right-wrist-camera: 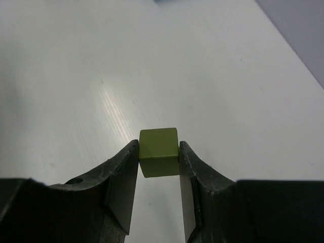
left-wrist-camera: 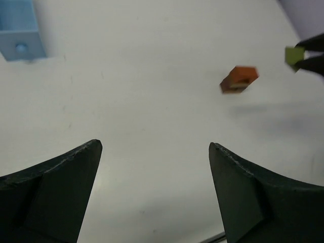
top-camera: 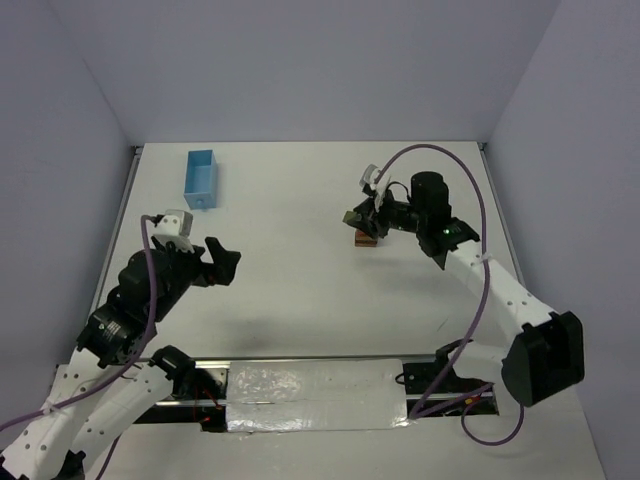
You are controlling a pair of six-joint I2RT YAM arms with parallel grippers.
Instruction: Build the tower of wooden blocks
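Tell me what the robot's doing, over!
Right fingers shut on green block, apart from orange-red block. Left fingers open, empty. Nothing between.

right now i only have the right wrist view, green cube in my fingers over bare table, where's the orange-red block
observer: The orange-red block sits on the table, not touching your green cube. The left wrist view shows a clear gap between them.
operator: is the left arm in my way
observer: No. The left gripper is over the left side of the table, jaws wide open and holding nothing.
operator: anything else out there
observer: A light blue box at the far left, well away from both blocks.
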